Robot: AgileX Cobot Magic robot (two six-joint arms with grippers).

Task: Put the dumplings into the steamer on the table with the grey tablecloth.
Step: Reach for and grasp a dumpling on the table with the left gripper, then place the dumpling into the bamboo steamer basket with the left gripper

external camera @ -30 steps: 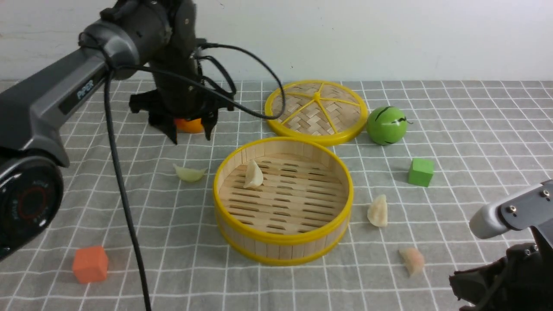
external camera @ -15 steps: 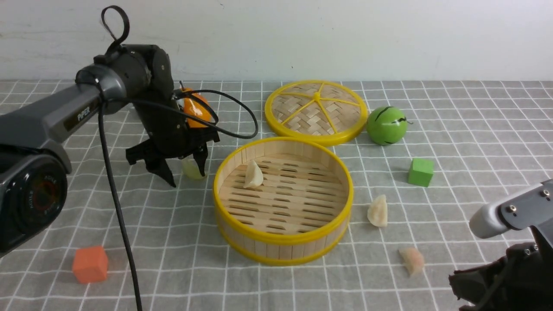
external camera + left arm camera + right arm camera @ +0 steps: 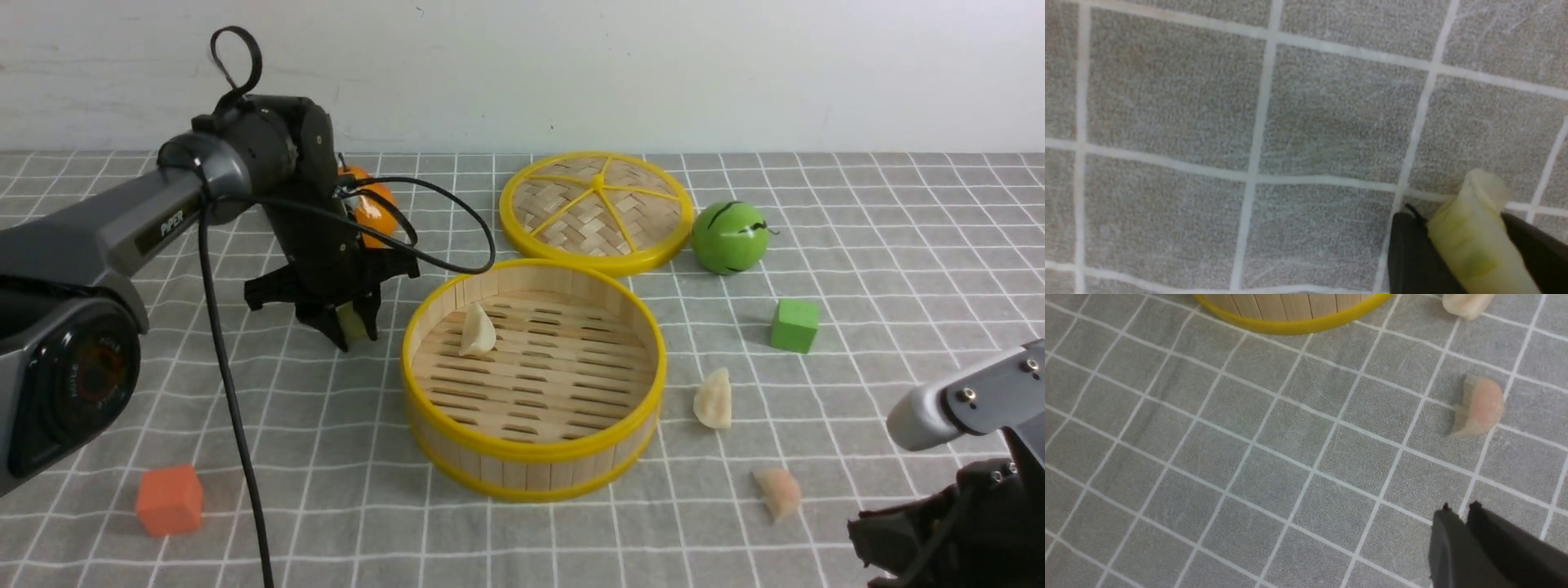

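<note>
The left pincer (image 3: 353, 328) stood clamped on the greenish dumpling (image 3: 1470, 241), just left of the steamer (image 3: 535, 447) and low over the grey tablecloth (image 3: 898, 245). Whether the dumpling rested on the cloth or hung just clear of it could not be told. The right pincer (image 3: 1457, 507) waited well to the steamer's right, its jaws nearly touching and holding nothing.

The main risk, as I judged it, lay in the grip itself. The dumpling looked soft, smooth and slightly translucent, a pleated crescent tapering to a rounded end. The wrist view showed that end sticking out past the black tips. A squeeze on so slick and yielding a shape could squirt it out sideways during the lift. The steamer's wall of upright bamboo slats, capped by a hard yellow plastic rim, stood tall beside it. A low carry could therefore knock the dumpling loose or shove the light basket across the wrinkled cloth. The arm's black cable (image 3: 492, 243) drooped close to that rim and could catch on it.

1 pale dumpling (image 3: 478, 329) leaned against the inner wall on the slotted floor. A cream dumpling (image 3: 714, 398) and a pinkish dumpling (image 3: 778, 492) lay on the bench (image 3: 571, 543) to the steamer's right, so 3 of 4 were outside.
</note>
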